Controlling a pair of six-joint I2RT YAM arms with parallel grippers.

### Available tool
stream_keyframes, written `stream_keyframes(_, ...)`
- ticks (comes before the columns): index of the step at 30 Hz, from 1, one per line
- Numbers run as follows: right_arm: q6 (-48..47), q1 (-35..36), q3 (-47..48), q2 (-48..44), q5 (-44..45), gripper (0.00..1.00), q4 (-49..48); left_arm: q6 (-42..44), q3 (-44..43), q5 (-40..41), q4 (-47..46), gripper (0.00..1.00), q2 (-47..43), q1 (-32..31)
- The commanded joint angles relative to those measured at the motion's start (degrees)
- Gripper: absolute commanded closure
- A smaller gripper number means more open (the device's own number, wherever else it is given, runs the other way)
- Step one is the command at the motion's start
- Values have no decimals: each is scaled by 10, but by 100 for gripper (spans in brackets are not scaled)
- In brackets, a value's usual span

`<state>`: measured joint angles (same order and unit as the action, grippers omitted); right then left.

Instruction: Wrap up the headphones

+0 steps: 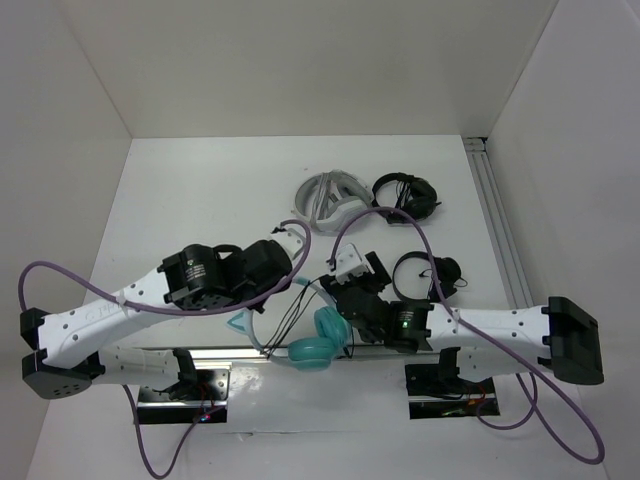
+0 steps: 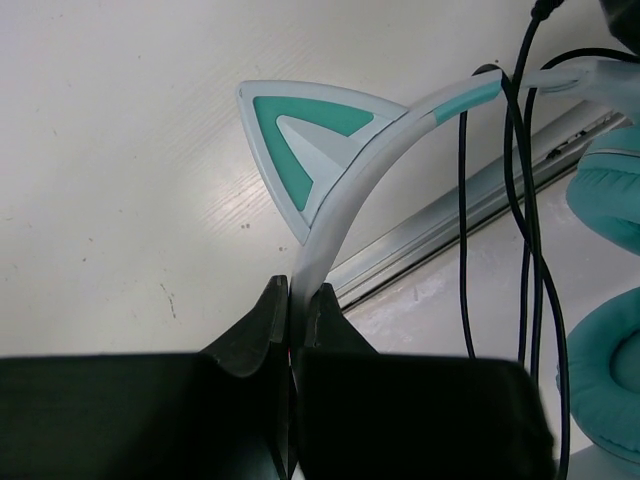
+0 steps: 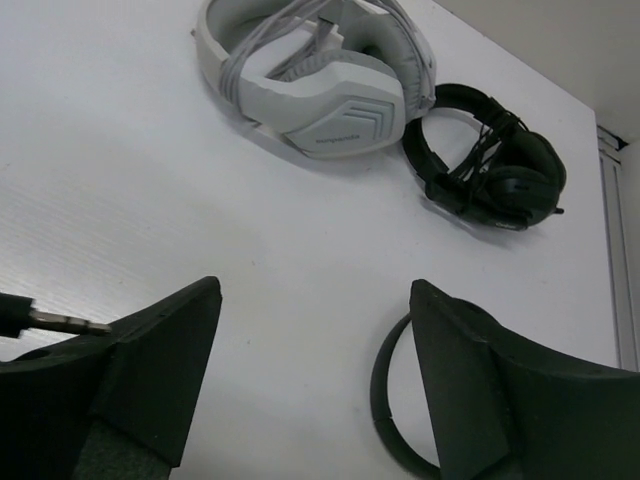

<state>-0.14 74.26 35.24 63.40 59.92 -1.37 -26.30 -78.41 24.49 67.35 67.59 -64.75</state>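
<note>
Nearest the arm bases, the headphones (image 1: 312, 345) are held up off the table (image 1: 200, 200) between the two arms, teal cups side by side. The left gripper (image 2: 293, 295) is clenched on the pale headband (image 2: 345, 200) just below one cat ear (image 2: 300, 130). The thin black cable (image 2: 463, 220) hangs loose in several strands across the band beside the cups. A little farther out, the right gripper (image 3: 315, 290) is released, nothing between its fingers, with the jack plug (image 3: 65, 322) just outside one finger. Beyond lie white-grey headphones (image 3: 320, 80) and black headphones (image 3: 490, 165). The winding looks nearly done. Next, the right gripper likely needs to take the cable near its plug and lead it around the band.
</note>
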Motion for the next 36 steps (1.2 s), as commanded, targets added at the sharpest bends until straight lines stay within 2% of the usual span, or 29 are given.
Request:
stream_keyframes(1, 52, -3, 21, -23, 34, 16, 44, -34, -29, 23, -40, 100, -19, 21)
stream_keyframes(6, 93, -3, 40, -59, 46, 0, 100, -24, -11, 2, -66, 100, -25, 63)
stream_keyframes(10, 113, -3, 54, -64, 53, 0, 132, -1, 6, -46, -104, 100, -38, 112)
stream_keyframes(15, 139, -3, 97, -52, 70, 0, 177, 6, 33, -81, -128, 100, -38, 131)
stream_keyframes(20, 243, -3, 178, -52, 69, 0, 312, -58, 71, -62, -172, 100, -19, 131)
stream_keyframes(25, 282, 16, 242, -76, 60, 0, 383, -144, 155, 33, -287, 100, 17, 131)
stream_keyframes(30, 245, 16, 256, -129, 13, 0, 363, -169, 226, 23, -431, 100, 75, 161)
stream_keyframes(36, 240, 16, 261, -191, -23, 0, 370, -136, 237, 6, -563, 100, 157, 172)
